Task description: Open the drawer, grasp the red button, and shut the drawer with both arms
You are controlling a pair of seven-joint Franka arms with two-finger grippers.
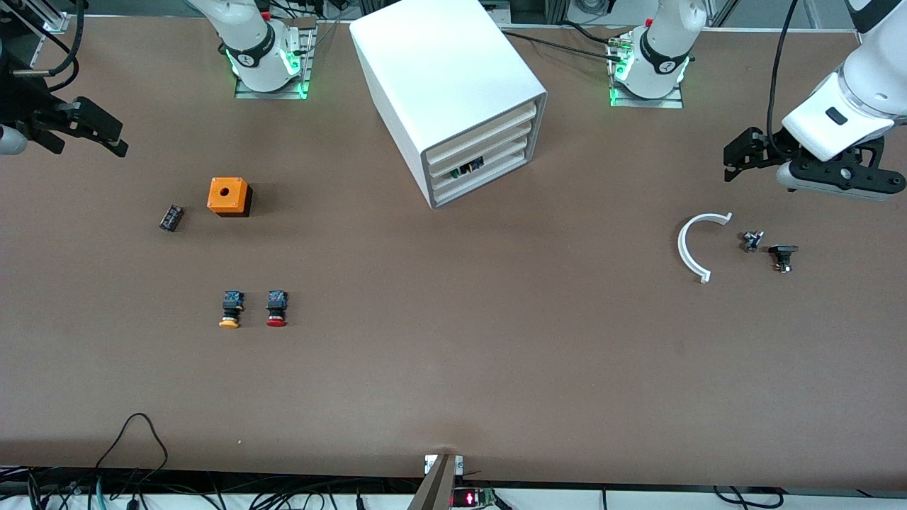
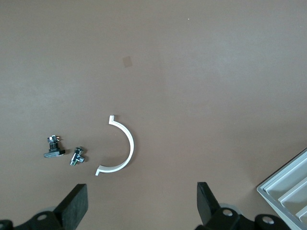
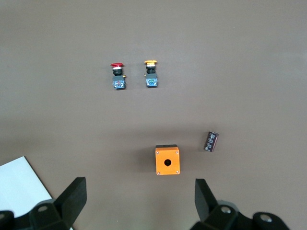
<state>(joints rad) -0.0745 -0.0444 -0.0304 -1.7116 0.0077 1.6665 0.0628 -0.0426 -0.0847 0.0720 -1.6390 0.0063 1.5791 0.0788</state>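
Note:
The white cabinet point(image 1: 446, 78) stands at the table's middle near the arms' bases. Its notched drawer point(image 1: 504, 159) sits flush and shut, with dark and blue showing in the notch. The red-capped button point(image 1: 276, 309) lies on the table toward the right arm's end, nearer the front camera than the cabinet; it also shows in the right wrist view point(image 3: 117, 76). My right gripper point(image 1: 106, 134) point(image 3: 139, 194) hangs open and empty over that end of the table. My left gripper point(image 1: 737, 157) point(image 2: 141, 201) hangs open and empty over the left arm's end.
A yellow-capped button point(image 1: 231, 309) lies beside the red one. An orange cube with a hole point(image 1: 229, 196) and a small black cylinder point(image 1: 171, 217) lie between the buttons and the right arm's base. A white arc point(image 1: 698, 244) and two small metal parts point(image 1: 752, 241) point(image 1: 783, 257) lie under the left gripper.

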